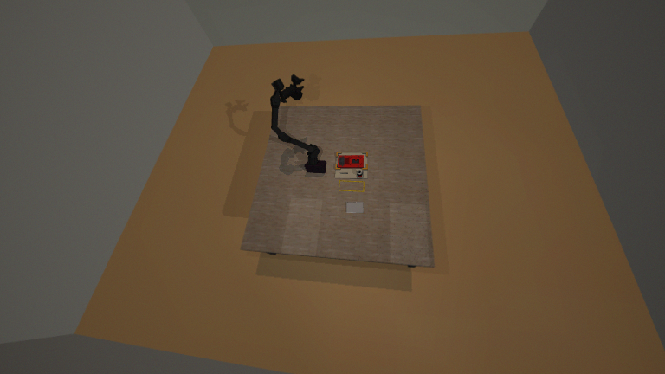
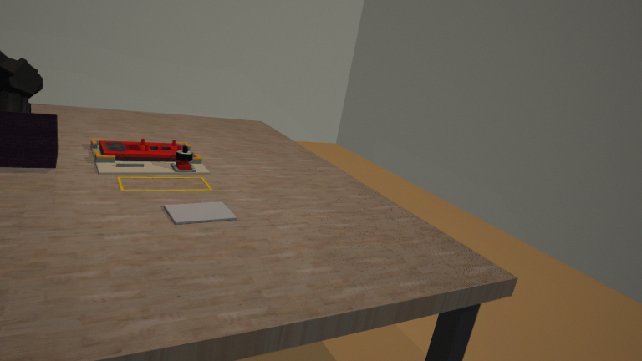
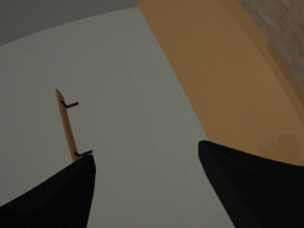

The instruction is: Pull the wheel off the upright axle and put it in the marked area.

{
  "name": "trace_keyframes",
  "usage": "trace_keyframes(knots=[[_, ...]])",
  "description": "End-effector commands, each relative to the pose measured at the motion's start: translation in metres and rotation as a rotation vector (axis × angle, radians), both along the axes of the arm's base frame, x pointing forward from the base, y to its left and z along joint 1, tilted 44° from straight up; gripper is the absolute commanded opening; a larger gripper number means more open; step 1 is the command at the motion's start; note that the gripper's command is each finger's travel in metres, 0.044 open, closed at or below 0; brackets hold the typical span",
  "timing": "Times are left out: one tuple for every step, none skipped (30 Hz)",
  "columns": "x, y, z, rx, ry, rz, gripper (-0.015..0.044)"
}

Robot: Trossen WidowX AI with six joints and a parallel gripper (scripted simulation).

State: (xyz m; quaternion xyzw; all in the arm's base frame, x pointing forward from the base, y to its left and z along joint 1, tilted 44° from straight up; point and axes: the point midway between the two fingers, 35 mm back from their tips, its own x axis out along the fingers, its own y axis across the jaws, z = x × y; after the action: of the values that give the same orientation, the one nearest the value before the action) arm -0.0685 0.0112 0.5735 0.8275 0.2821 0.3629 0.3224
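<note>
The black wheel [image 1: 359, 172] [image 2: 184, 155] sits on the upright axle [image 2: 185, 148], whose dark top sticks up out of it, above a small red block near the front right corner of the cream board [image 1: 351, 175] [image 2: 106, 168]. The marked area, a yellow outline [image 1: 351, 190] [image 2: 165, 190] on the table, lies in front of the board with nothing inside it. My gripper [image 1: 304, 83] [image 3: 146, 155] is open and empty, raised far from the wheel, beyond the table's back left part in the top view. Its fingers stand wide apart in the wrist view.
A red chassis [image 1: 350, 161] [image 2: 137, 150] with short upright pegs lies on the board behind the wheel, between orange corner pieces. A flat light grey plate [image 1: 354, 207] [image 2: 200, 212] lies in front of the outline. The arm's dark base [image 1: 315, 166] [image 2: 28, 139] stands left of the board.
</note>
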Motion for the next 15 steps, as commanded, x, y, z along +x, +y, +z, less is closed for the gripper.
trace_keyframes(knots=[[0.055,0.036,-0.004,-0.182,0.019,-0.094,0.0300],[0.068,0.043,-0.006,-0.229,0.018,-0.117,0.0300],[0.080,0.050,-0.008,-0.276,0.018,-0.138,0.0300],[0.090,0.053,-0.013,-0.320,0.008,-0.166,0.0300],[0.103,0.058,-0.019,-0.376,0.001,-0.194,0.0300],[0.119,0.065,-0.023,-0.435,0.002,-0.213,0.0300],[0.135,0.071,-0.027,-0.493,0.003,-0.230,0.0300],[0.151,0.077,-0.033,-0.551,0.004,-0.244,0.0300],[0.167,0.081,-0.039,-0.608,0.006,-0.255,0.0300],[0.183,0.085,-0.045,-0.665,0.008,-0.264,0.0300],[0.199,0.089,-0.052,-0.721,0.011,-0.270,0.0300],[0.214,0.091,-0.059,-0.777,0.014,-0.274,0.0300],[0.229,0.093,-0.067,-0.831,0.016,-0.275,0.0300],[0.243,0.096,-0.078,-0.878,0.015,-0.267,0.0300],[0.256,0.099,-0.088,-0.926,0.015,-0.260,0.0300]])
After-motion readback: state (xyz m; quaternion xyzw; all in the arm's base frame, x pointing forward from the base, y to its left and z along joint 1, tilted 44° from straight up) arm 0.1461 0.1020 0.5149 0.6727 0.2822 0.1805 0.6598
